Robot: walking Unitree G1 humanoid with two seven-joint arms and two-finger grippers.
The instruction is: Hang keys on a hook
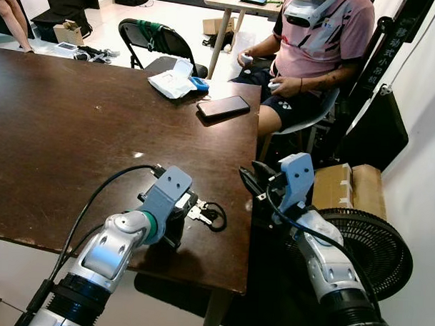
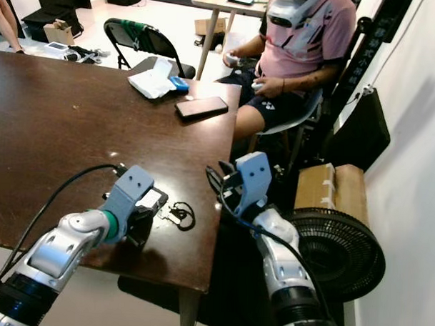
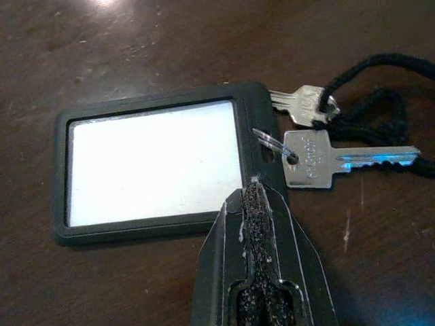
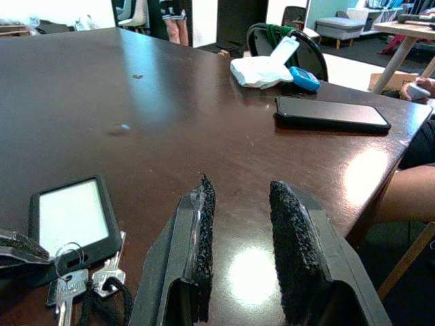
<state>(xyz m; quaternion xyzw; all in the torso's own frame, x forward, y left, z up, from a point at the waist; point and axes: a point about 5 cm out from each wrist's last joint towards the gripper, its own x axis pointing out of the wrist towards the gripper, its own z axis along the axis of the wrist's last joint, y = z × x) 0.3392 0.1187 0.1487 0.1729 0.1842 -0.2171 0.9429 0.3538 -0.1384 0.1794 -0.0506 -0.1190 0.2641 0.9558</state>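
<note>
A: Near the front edge of the surface [image 1: 76,129] — that's where the keys [image 3: 319,153] are?

B: Yes. They lie flat with a black tag [image 3: 153,163] on the same ring and a black cord [image 1: 217,214] looped off to the right. The left hand [image 3: 257,197] hovers just above them, its fingers pressed together with no gap, the tip over the tag's edge beside the ring.

A: Holding anything?

B: Nothing sits between the fingers that I can see. My guess is it's lined up on the ring end because that's the part that would have to go over a hook.

A: And further right?

B: The right hand [image 4: 241,217] hangs just off the surface's corner, fingers a narrow way apart and empty, pointed out across the top toward the far edge. It looks parked there, ready to help. Beyond it a phone [image 1: 223,106] and a white packet [image 1: 172,81] lie at the far edge, well apart from the keys.

A: Anyone about?

B: A person [image 1: 318,48] sits at the far right; a fan [image 1: 375,247] and a box [image 1: 345,185] stand on the floor beside them. I can't make out a hook.
</note>
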